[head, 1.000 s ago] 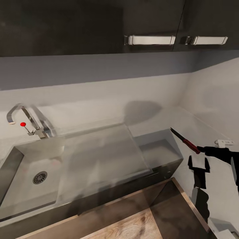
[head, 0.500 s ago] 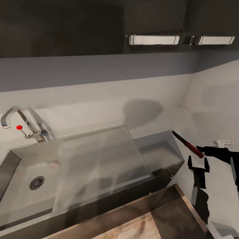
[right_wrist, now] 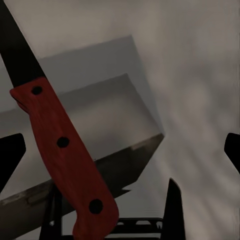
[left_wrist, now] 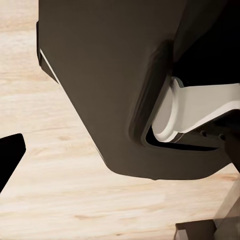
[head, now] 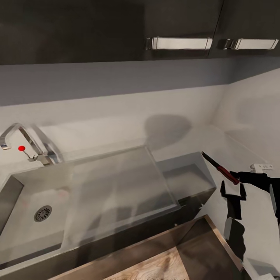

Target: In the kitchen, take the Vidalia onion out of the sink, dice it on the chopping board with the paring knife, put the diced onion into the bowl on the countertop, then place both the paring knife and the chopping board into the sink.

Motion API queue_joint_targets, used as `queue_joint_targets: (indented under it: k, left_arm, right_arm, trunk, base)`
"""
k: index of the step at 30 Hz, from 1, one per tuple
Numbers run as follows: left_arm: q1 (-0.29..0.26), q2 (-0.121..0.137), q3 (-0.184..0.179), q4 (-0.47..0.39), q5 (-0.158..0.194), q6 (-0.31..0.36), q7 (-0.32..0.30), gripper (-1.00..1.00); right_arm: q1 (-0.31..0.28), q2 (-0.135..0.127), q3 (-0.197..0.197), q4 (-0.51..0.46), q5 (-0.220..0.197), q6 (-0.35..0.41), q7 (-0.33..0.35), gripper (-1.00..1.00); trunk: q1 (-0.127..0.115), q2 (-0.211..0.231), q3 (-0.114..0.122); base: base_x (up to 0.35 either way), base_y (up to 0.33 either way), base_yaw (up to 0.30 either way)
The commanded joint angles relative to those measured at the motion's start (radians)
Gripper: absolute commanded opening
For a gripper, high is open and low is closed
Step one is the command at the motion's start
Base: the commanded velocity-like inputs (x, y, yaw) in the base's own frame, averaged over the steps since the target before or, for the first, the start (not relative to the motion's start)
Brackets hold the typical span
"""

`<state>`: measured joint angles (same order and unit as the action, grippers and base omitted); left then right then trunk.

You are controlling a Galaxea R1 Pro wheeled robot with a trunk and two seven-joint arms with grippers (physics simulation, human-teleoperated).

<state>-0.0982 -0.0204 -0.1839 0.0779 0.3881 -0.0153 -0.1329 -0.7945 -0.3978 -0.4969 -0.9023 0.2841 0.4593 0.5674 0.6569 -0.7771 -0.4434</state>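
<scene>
Wooden floor runs nearest, below the dark cabinet front. Above it the right gripper (head: 233, 179) is open around the red handle of the paring knife (head: 219, 168), blade pointing up and away toward the sink (head: 23, 202) — at the right end of the countertop (head: 217, 140). It looks light, stiff and sharp, so the handle is the place to hold. Farther off, the tap (head: 27, 144) stands by the wall. Whether the left gripper is open cannot be told.
</scene>
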Motion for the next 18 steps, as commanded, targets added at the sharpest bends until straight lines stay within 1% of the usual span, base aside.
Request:
queue_joint_targets:
  k: [1,15,18]
  left_arm:
    - [-0.002,0.000,-0.008,0.003,0.011,-0.002,-0.005,1.00]
    - [-0.002,-0.006,-0.008,0.003,0.011,-0.002,-0.005,1.00]
    - [-0.002,-0.006,-0.008,0.003,0.011,-0.002,-0.005,1.00]
  right_arm:
    - [-0.001,0.000,-0.003,-0.001,0.010,0.002,0.009,1.00]
    - [-0.001,0.005,-0.001,-0.001,0.011,0.002,0.009,1.00]
    - [-0.001,0.007,0.012,-0.001,0.019,0.002,0.009,1.00]
  trunk:
    - [0.000,-0.001,-0.003]
    - [0.000,-0.001,-0.024]
    - [0.000,-0.001,-0.029]
  base:
    - [0.000,0.000,0.000]
    - [0.000,0.000,0.000]
    - [0.000,0.000,0.000]
